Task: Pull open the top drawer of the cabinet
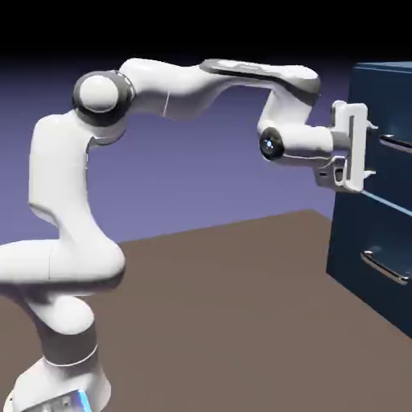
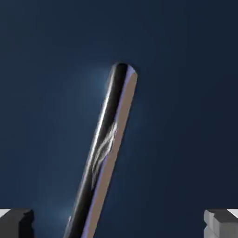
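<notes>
Lining up spread end effector (image 2: 119, 223) on top drawer (image 1: 394, 121) handle (image 2: 104, 153); next, advance, pinch, pull back.

Plain blue-violet backdrop (image 1: 209, 161) darkening to black at the top, flat brown table (image 1: 241, 314), even soft light

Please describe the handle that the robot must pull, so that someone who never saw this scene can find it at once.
Look at the dark blue cabinet at the right edge of the exterior view. It has two stacked drawers, each with a silver bar handle. The right one is the upper handle, at the height of the white claw, on the top drawer; the lower handle sits well below, with nothing near it.
</notes>
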Controlling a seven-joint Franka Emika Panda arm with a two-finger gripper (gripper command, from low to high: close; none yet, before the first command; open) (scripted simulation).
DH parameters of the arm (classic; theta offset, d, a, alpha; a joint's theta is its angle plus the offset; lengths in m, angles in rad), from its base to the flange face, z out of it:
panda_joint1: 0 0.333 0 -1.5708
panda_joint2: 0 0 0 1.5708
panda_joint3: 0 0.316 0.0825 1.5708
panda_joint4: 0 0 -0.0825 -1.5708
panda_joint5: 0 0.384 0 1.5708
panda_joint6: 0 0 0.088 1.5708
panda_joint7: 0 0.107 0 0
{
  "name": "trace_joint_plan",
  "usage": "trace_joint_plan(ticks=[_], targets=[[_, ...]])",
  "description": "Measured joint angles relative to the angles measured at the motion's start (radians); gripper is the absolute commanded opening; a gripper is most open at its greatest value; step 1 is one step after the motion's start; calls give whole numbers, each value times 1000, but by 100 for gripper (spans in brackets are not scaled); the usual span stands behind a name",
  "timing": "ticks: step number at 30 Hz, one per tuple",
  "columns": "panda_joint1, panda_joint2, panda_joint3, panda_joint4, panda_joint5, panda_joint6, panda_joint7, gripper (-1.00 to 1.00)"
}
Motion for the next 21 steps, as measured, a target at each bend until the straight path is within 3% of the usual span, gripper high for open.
trace_joint_plan(ticks=[5,7,13,14,21], targets=[[-173,6,156,91,217,-23,-56,0],[-173,6,156,91,218,-23,-56,0],[-352,-150,265,308,162,17,109,0],[-364,-159,272,322,159,20,119,-100],[-218,-37,182,141,204,-18,-8,-100]])
